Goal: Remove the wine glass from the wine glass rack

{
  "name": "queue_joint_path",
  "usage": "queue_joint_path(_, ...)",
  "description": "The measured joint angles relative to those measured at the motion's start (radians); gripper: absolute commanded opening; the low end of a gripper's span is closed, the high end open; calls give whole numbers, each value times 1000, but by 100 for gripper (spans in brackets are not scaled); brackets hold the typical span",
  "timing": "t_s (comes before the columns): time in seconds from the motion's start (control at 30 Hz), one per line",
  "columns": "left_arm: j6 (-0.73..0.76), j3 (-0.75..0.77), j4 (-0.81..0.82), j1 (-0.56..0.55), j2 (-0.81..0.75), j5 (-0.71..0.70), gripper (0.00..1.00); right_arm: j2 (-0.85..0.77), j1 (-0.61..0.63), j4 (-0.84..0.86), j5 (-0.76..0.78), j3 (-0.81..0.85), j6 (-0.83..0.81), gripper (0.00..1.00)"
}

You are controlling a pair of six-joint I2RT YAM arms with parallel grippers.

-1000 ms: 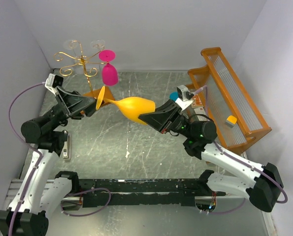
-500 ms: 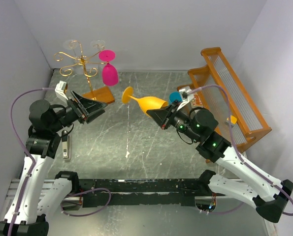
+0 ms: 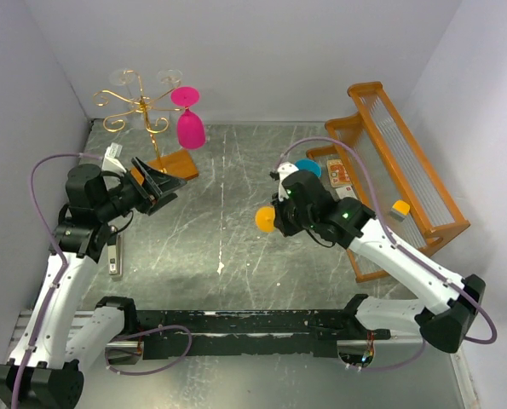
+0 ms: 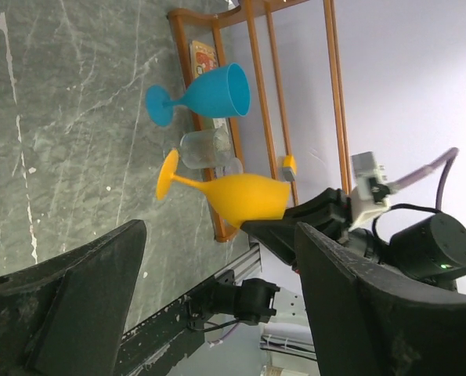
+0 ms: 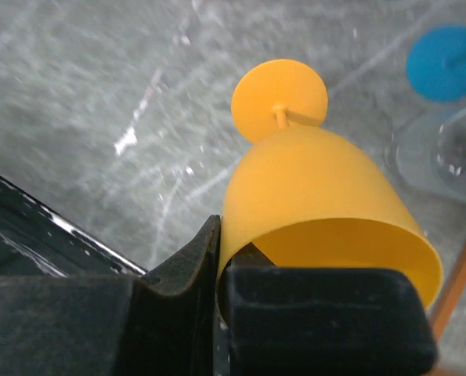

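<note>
The gold wire wine glass rack (image 3: 139,104) stands at the back left on its wooden base (image 3: 173,162). A pink wine glass (image 3: 189,121) hangs from it upside down. My right gripper (image 5: 221,258) is shut on the rim of an orange wine glass (image 5: 319,188), one finger inside the bowl and one outside. In the top view only the glass's foot (image 3: 265,219) shows beside the right gripper (image 3: 280,217), mid-table. My left gripper (image 3: 159,189) stands open and empty near the rack's base. The left wrist view looks across at the orange glass (image 4: 244,196), well beyond the left gripper (image 4: 217,235).
A blue glass (image 3: 307,167) stands upright by a clear glass (image 4: 205,149) at the foot of the large orange wooden rack (image 3: 406,170), which carries a small yellow block (image 3: 399,207). A dark metal rail (image 3: 236,324) runs along the near edge.
The left gripper has let go of the orange glass's foot, opened and drawn back. The right arm has carried the glass right and toward the near side, turning it foot-down.
</note>
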Motion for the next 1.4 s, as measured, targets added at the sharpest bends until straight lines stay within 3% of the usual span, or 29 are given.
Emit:
queue_joint_path(0.3,48,5,-31,0,-2,-3,87,108,-109,-248,-38,10,68,0)
queue_joint_path(0.47,100,47,-92,0,-24,-3,88,111,-285,-296,-53,-27,98,0)
queue_joint_path(0.63,163,114,-164,0,-47,-3,88,111,-318,-323,-26,-42,127,1)
queue_joint_path(0.8,238,201,-253,0,-49,-6,88,148,-340,-321,5,-47,146,13)
queue_joint_path(1.07,333,306,-349,0,-40,-50,90,175,-343,-321,52,-45,158,53)
queue_joint_path(1.2,340,347,-355,0,0,-59,99,173,-343,-321,47,-11,145,64)
queue_joint_path(1.4,296,364,-286,0,97,-40,98,96,-344,-241,11,53,110,79)
